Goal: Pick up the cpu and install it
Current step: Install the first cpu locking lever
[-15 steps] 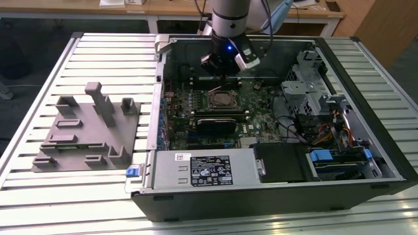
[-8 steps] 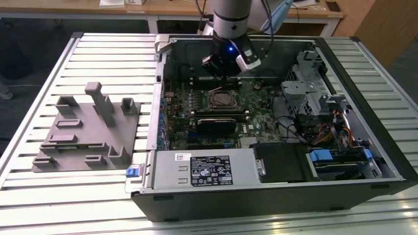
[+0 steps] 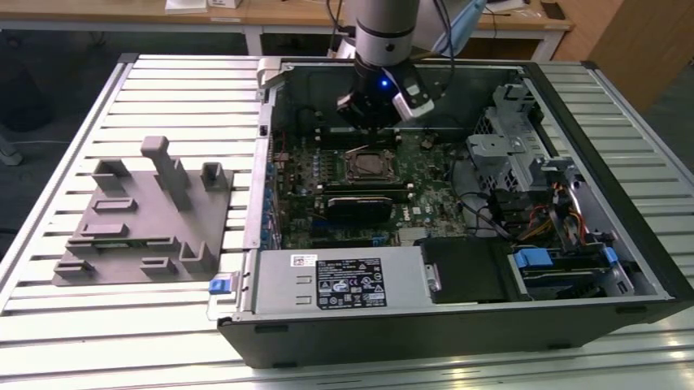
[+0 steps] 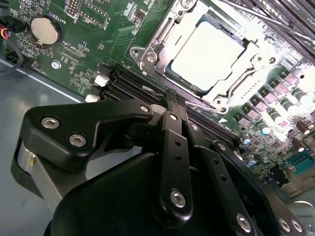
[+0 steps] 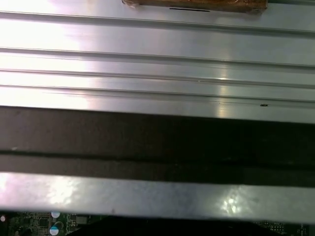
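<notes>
The cpu [image 4: 206, 53], a pale silvery square, lies flat inside the metal socket frame on the green motherboard [image 4: 88, 44]. The exterior view shows the cpu [image 3: 369, 165] in the middle of the open computer case [image 3: 434, 333]. My gripper [image 3: 375, 123] hangs from the arm just behind the socket, toward the case's far wall. In the second wrist view the gripper [image 4: 176, 101] is black, its two fingers pressed together with nothing between them, their tips over the memory slots beside the socket.
A ribbed black block [image 3: 363, 207] sits just in front of the socket. The power supply with a white label [image 3: 341, 280] fills the case's near side, and drive cages and cables [image 3: 521, 162] its right. A grey moulded fixture [image 3: 141, 211] stands on the slatted metal table [image 5: 147, 59].
</notes>
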Controlling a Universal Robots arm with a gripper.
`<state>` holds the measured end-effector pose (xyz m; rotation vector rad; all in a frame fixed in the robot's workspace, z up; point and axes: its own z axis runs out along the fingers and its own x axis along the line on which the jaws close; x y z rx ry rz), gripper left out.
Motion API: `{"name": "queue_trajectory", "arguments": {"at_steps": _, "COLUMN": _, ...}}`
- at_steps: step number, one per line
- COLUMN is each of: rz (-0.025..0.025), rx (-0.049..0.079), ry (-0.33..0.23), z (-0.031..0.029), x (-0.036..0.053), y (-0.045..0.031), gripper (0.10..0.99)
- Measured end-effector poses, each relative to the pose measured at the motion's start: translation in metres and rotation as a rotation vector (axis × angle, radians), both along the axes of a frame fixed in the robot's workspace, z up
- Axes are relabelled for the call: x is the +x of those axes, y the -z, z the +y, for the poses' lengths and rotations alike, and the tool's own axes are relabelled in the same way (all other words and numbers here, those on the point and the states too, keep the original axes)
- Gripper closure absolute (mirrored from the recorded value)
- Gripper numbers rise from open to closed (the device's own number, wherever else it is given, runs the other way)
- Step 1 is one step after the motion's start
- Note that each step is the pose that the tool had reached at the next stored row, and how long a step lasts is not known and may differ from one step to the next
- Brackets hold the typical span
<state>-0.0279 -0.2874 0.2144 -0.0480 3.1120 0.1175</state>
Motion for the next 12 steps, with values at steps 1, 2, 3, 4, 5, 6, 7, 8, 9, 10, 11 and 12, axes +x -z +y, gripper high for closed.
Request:
{"name": "queue_trajectory", "arguments": {"at_steps": 1, "rz": 0.0, "rx": 0.0, "ry": 0.0, "z": 0.0, "x": 0.0002, "y": 0.0004, "gripper": 0.98}}
{"name": "queue_trajectory", "arguments": {"at_steps": 2, "rz": 0.0, "rx": 0.0, "ry": 0.0, "z": 0.0, "x": 0.0003, "y": 0.0007, "gripper": 0.98}}
{"name": "queue_trajectory", "arguments": {"at_steps": 3, "rz": 0.0, "rx": 0.0, "ry": 0.0, "z": 0.0, "x": 0.0005, "y": 0.0011, "gripper": 0.98}}
{"name": "queue_trajectory", "arguments": {"at_steps": 4, "rz": 0.0001, "rx": 0.0, "ry": 0.0, "z": 0.0, "x": 0.0008, "y": 0.0016, "gripper": 0.98}}
{"name": "queue_trajectory", "arguments": {"at_steps": 5, "rz": 0.0001, "rx": 0.0, "ry": 0.0, "z": 0.0, "x": 0.001, "y": 0.0021, "gripper": 0.98}}
{"name": "queue_trajectory", "arguments": {"at_steps": 6, "rz": 0.0001, "rx": 0.0, "ry": 0.0, "z": 0.0, "x": 0.0013, "y": 0.0026, "gripper": 0.98}}
{"name": "queue_trajectory", "arguments": {"at_steps": 7, "rz": 0.0001, "rx": 0.0, "ry": 0.0, "z": 0.0, "x": 0.0016, "y": 0.0031, "gripper": 0.98}}
{"name": "queue_trajectory", "arguments": {"at_steps": 8, "rz": 0.0001, "rx": 0.0, "ry": 0.0, "z": 0.0, "x": 0.002, "y": 0.0037, "gripper": 0.98}}
{"name": "queue_trajectory", "arguments": {"at_steps": 9, "rz": 0.0002, "rx": 0.0, "ry": 0.0, "z": 0.0, "x": 0.0024, "y": 0.0042, "gripper": 0.98}}
{"name": "queue_trajectory", "arguments": {"at_steps": 10, "rz": 0.0002, "rx": 0.0, "ry": 0.0, "z": 0.0, "x": 0.0029, "y": 0.0048, "gripper": 0.98}}
{"name": "queue_trajectory", "arguments": {"at_steps": 11, "rz": 0.0002, "rx": 0.0, "ry": 0.0, "z": 0.0, "x": 0.0034, "y": 0.0054, "gripper": 0.98}}
{"name": "queue_trajectory", "arguments": {"at_steps": 12, "rz": 0.0003, "rx": 0.0, "ry": 0.0, "z": 0.0, "x": 0.0039, "y": 0.006, "gripper": 0.98}}
